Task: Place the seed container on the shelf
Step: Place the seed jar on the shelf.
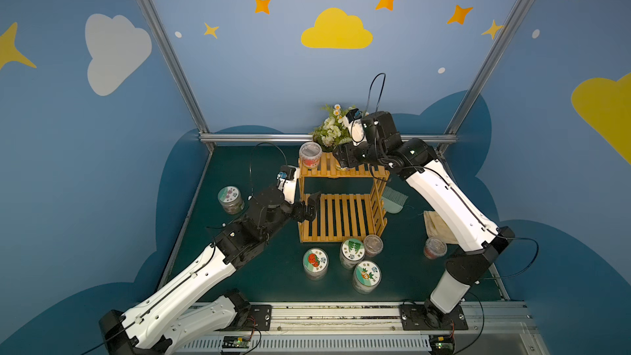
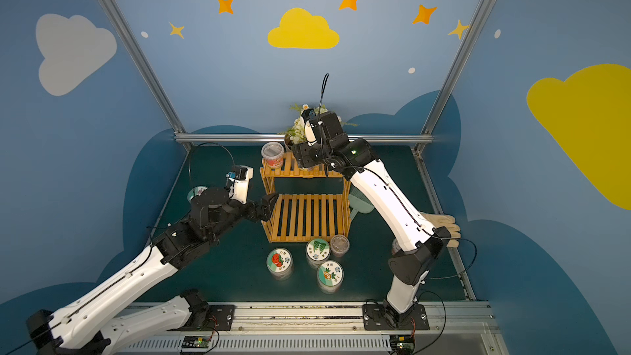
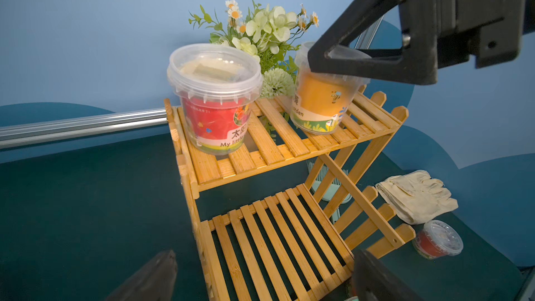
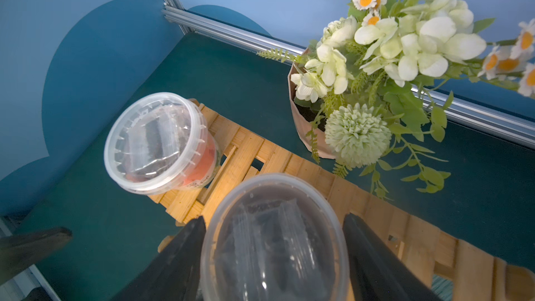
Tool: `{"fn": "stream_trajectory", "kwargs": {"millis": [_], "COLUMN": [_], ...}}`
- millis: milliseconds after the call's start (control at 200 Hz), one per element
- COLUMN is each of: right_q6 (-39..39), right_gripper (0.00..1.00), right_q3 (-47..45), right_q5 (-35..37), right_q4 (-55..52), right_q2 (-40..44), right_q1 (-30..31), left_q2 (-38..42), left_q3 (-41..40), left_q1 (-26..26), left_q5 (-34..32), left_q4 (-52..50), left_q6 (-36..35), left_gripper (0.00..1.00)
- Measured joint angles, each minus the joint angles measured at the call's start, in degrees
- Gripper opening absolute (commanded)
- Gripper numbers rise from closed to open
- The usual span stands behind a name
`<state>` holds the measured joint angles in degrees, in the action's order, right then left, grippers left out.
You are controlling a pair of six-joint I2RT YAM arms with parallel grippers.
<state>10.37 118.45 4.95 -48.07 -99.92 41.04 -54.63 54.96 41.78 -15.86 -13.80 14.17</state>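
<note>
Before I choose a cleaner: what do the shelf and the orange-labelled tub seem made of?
The shelf looks like bamboo or wood: grain shows in its slats, slight sheen. The orange-labelled tub looks like clear glossy plastic: see-through lid and wall.

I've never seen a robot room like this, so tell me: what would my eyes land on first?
Probably the right claw gripping an orange tub at the top tier of the yellow wooden shelf. A red tub stands beside it on that tier, and a bunch of white and green flowers sits just behind the shelf.
</note>
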Motion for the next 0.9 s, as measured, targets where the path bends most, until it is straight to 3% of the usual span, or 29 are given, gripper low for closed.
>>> {"fn": "stream_trajectory", "kwargs": {"millis": [501,901], "right_q6": [-1.6,-2.9], "right_gripper": [0.75,0.81], "right_q3": [-0.9,-2.4], "right_q5": [-1.0,-1.7], "right_q4": [5.9,8.0], "right_q2": [-2.6,-2.6], "right_q1": [1.2,1.4], "left_q2": [0.4,1.1], "left_q3": [0.3,0.3], "left_q1": [-6.5,-7.3], "left_q5": [5.3,8.0], "left_q4": [-4.3,-4.3], "left_q6": [6.4,7.3], "left_gripper": [1.00,1.00]}}
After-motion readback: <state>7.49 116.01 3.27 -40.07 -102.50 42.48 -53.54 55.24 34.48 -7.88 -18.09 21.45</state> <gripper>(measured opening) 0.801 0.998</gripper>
